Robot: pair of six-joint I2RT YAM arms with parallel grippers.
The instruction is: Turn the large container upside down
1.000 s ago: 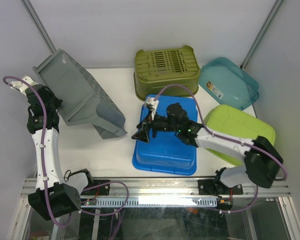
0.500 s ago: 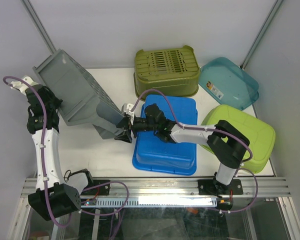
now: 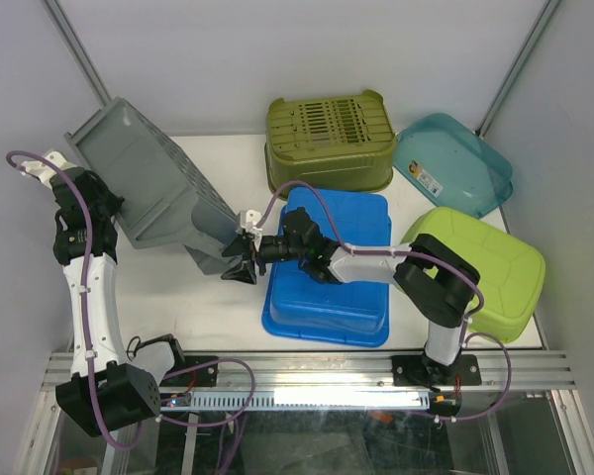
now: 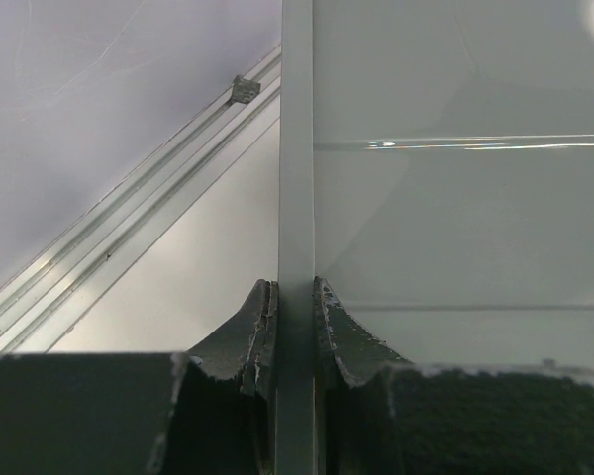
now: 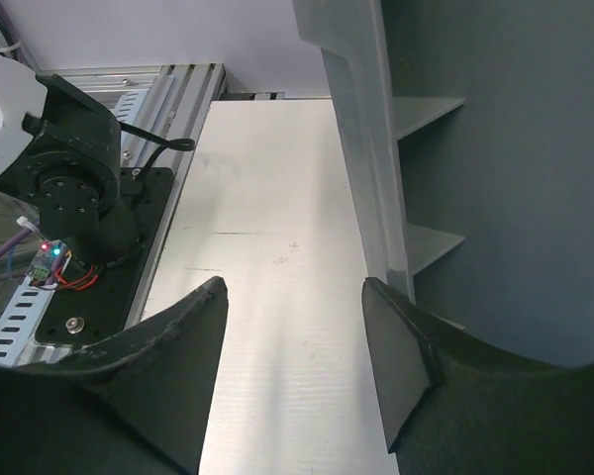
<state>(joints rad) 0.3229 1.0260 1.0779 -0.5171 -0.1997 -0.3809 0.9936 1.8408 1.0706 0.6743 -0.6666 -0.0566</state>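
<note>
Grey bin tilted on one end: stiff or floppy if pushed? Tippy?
Probably stiff: the grey container has ribbed walls and no visible sag. Likely light for its size: a pinch by the left gripper on its thin rim props it tilted. Apt to tip or slide: only its low end meets the table, beside the open right gripper.

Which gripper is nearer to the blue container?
Right. The right gripper sits just off the left edge of the blue container; the left gripper is far to its left, clamped on the rim of the grey container.
</note>
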